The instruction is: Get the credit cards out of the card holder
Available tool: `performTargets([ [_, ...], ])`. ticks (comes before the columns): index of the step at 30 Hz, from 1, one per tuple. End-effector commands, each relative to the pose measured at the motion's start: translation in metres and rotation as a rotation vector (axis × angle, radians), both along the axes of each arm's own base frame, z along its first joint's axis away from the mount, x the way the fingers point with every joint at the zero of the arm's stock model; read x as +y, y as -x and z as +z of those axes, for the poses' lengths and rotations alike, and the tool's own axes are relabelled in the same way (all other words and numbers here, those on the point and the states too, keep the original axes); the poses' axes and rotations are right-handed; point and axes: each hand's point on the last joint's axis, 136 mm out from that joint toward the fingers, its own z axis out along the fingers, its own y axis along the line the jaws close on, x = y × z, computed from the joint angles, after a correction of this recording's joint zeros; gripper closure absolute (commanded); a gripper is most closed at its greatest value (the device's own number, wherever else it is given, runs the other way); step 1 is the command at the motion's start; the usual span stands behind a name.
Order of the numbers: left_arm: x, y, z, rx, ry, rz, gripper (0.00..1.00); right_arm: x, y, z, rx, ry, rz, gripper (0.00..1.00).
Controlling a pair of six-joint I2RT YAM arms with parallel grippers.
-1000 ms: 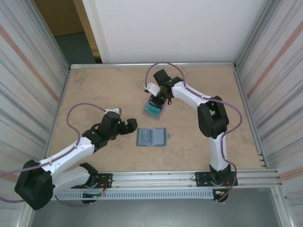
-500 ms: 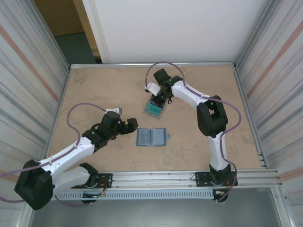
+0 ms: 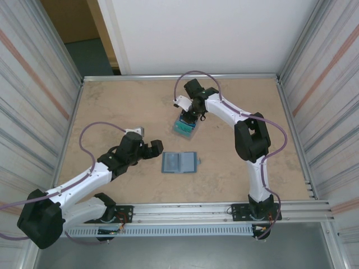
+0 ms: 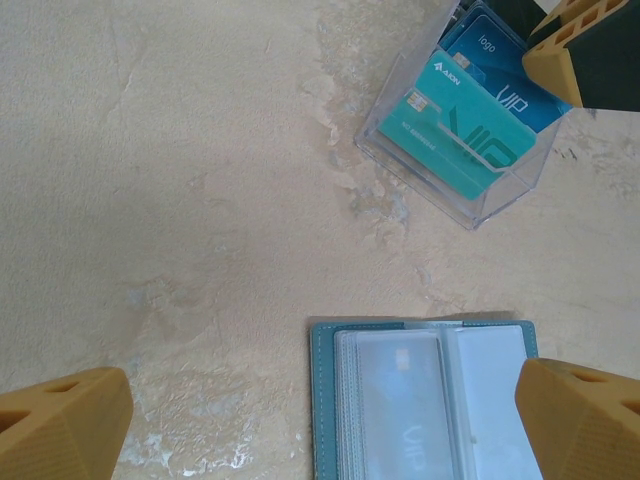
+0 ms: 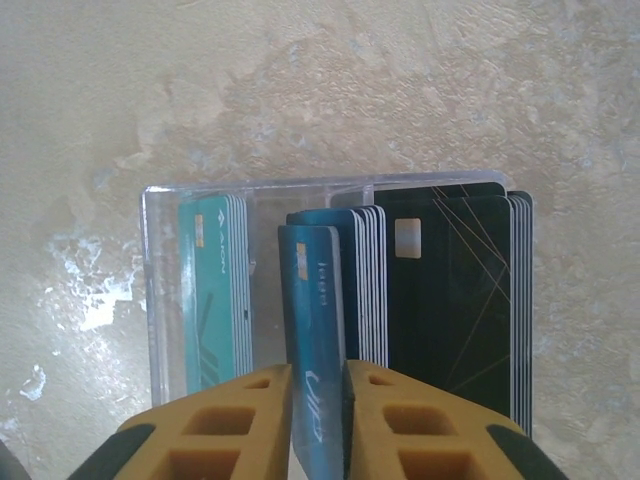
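Nearest you, the left tool [image 3: 152, 149] hangs with its fingers spread wide, low over the tabletop [image 3: 112, 112] and just beside the card holder [image 4: 430, 400], touching nothing. That reads as a ready stance. From there it can pin the holder down or reach into a pocket.

The card holder lies flat and opened out, with the pale lining up and the teal edge framing it, so both pocketed halves face the tools. A faint card seems to show through the left pocket, so you should judge the holder as not yet emptied.

Farther on, well apart from the holder, stands the clear tray [image 4: 480, 210]. The credit cards are sorted in it by colour and stand on edge: teal cards [image 5: 210, 290] in one section, a blue stack [image 5: 362, 280] in the middle and black cards [image 5: 455, 300] at the other side.

Over the tray, the right tool [image 5: 318, 385] comes down from above with one blue card [image 5: 312, 300] between its fingers. That card is on edge and lined up with the front of the blue stack, so it can drop in alongside its own colour. The fingers sit close on either side of the card, but you cannot tell whether they are pinching it or have just let go. Check that it is free before you lift the arm away, because a card half released could tip out of the row.
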Motion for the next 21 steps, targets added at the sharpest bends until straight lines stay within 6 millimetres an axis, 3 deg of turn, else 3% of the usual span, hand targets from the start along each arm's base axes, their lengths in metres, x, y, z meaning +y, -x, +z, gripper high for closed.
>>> performTargets([
  [1, 0.003, -0.004, 0.012, -0.030, 0.006, 0.012, 0.01, 0.001, 0.002, 0.018, -0.006, -0.028, 0.009, 0.78],
  [8, 0.009, -0.004, 0.017, -0.043, -0.015, 0.026, 0.01, 0.008, 0.011, 0.064, -0.055, -0.153, -0.044, 0.76],
  [14, 0.018, -0.006, 0.021, -0.053, -0.014, 0.065, 0.01, 0.000, 0.029, 0.106, -0.104, -0.280, -0.189, 0.68],
  [18, 0.027, -0.008, 0.022, -0.061, -0.011, 0.099, 0.02, -0.013, 0.043, 0.112, -0.137, -0.236, -0.364, 0.65],
  [21, 0.037, -0.009, 0.024, -0.076, -0.023, 0.149, 0.01, -0.014, 0.067, 0.106, -0.115, -0.208, -0.469, 0.61],
])
